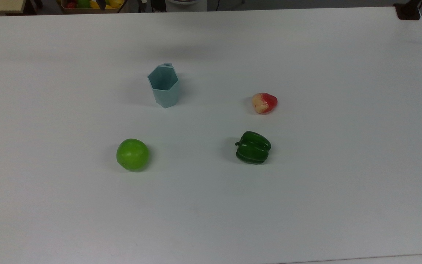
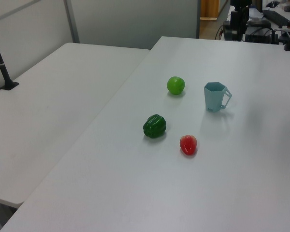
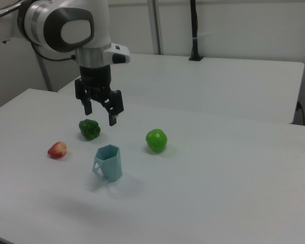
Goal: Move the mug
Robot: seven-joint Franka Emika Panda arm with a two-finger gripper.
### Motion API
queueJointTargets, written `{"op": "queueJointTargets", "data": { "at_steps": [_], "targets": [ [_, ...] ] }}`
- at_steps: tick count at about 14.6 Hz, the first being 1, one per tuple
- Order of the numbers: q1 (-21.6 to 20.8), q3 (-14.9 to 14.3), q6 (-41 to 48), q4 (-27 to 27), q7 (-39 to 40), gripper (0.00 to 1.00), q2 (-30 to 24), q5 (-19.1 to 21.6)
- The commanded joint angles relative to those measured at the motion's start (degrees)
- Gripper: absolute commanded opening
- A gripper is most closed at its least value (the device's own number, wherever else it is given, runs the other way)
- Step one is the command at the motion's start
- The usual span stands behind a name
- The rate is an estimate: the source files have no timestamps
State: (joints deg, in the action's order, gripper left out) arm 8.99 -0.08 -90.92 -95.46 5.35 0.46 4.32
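Mug (image 3: 108, 162): upright, untouched. Gripper (image 3: 100, 114): fingers spread, hanging above. Risk we foresee: an off-centre descent catching the rim and tipping it.

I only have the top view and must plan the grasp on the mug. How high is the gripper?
Observer: In the right view the gripper hangs well above the table, higher than the mug, touching nothing.
Operator: Is it holding anything?
Observer: No, its fingers are spread open and empty.
Operator: Which way does the handle face?
Observer: In the left view the handle sticks out to the left view's right, away from the green apple.
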Motion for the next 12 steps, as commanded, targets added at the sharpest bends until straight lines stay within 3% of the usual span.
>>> {"op": "queueJointTargets", "data": {
  "at_steps": [1, 9, 12],
  "targets": [
    [-0.02, 0.0, 0.83, -0.78, 0.98, 1.0, -0.46, 0.25],
    [-1.25, 1.05, -6.63, -5.68, 1.42, 1.0, -0.01, 0.08],
    [-7.04, 0.44, -16.97, -17.0, 0.02, 1.0, -4.4, -1.41]
  ]
}}
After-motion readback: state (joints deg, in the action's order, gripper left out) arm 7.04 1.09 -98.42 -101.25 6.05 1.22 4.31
